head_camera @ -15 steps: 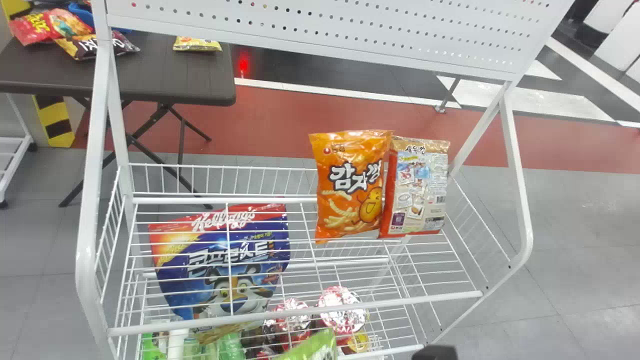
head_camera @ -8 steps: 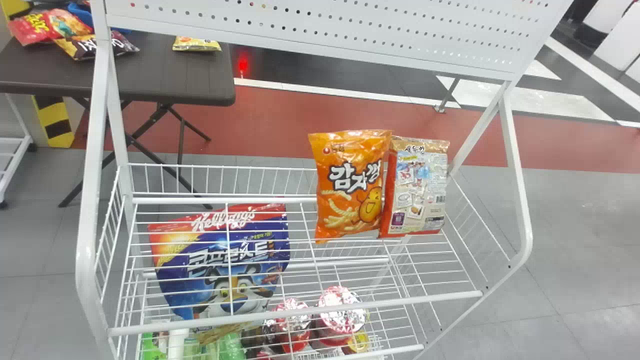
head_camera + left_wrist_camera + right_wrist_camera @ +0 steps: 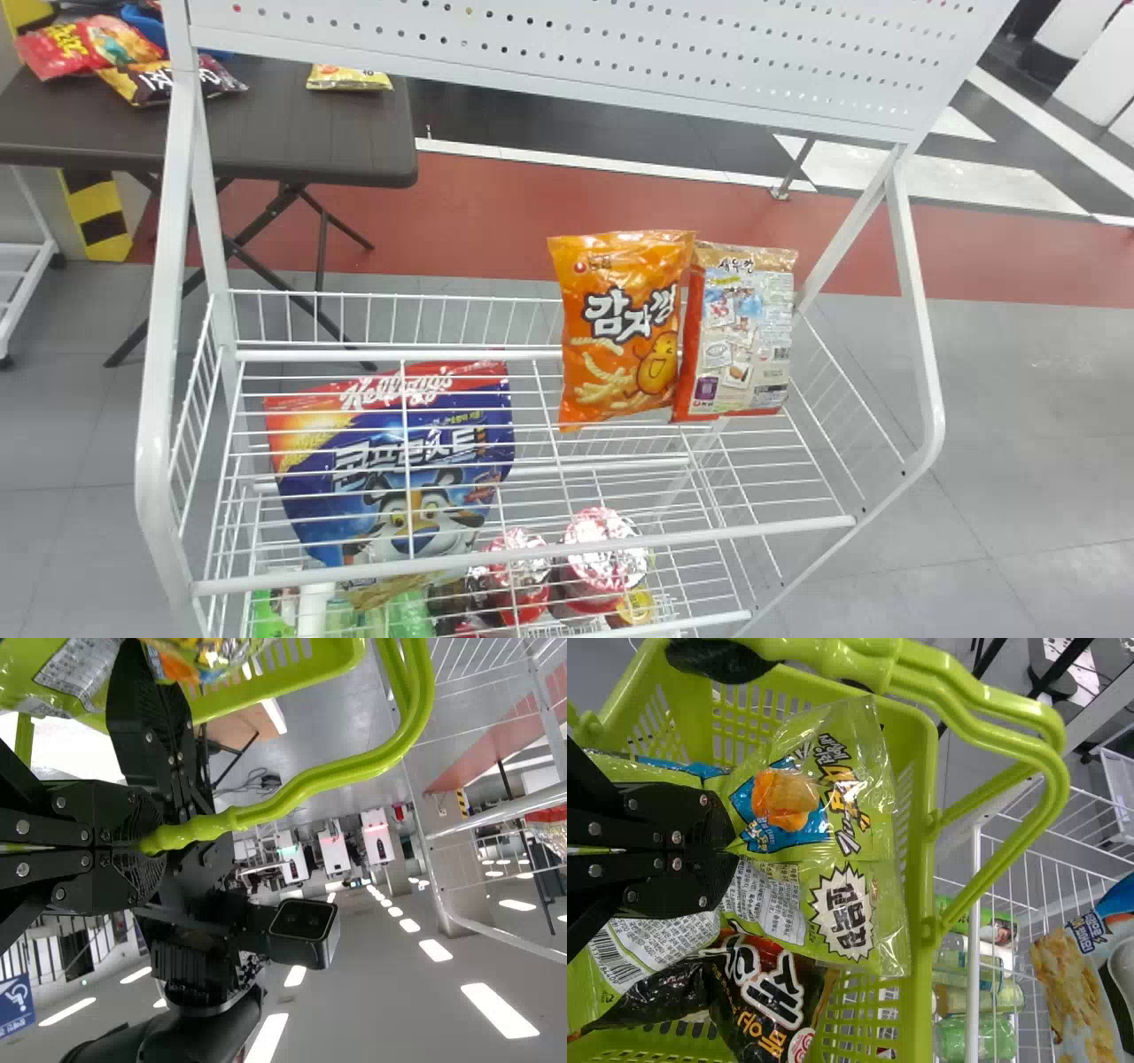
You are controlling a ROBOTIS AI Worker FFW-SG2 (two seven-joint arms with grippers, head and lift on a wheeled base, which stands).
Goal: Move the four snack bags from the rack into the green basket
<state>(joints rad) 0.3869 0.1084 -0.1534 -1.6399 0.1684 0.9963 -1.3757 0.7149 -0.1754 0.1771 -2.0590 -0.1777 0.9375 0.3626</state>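
On the rack in the head view stand an orange snack bag (image 3: 620,328) and, against its right side, a beige-and-red snack bag (image 3: 740,332). In the right wrist view my right gripper (image 3: 731,850) is shut on a green snack bag (image 3: 873,819), over the green basket (image 3: 921,797). A dark snack bag (image 3: 766,992) lies in the basket, partly covered. The left wrist view has my left gripper (image 3: 151,840) shut on the basket handle (image 3: 337,775). Whether the green bag rests on the contents, I cannot tell.
The white wire rack (image 3: 523,560) has side posts and a perforated panel (image 3: 567,53) above. A blue cereal bag (image 3: 399,470) occupies its left part; cups (image 3: 602,554) and bottles stand on the lower level. Behind is a dark table (image 3: 292,133) with several snack bags.
A green bag and a dark gripper part at the head view's bottom edge have moved out of that view. The two snack bags on the rack have stayed put.
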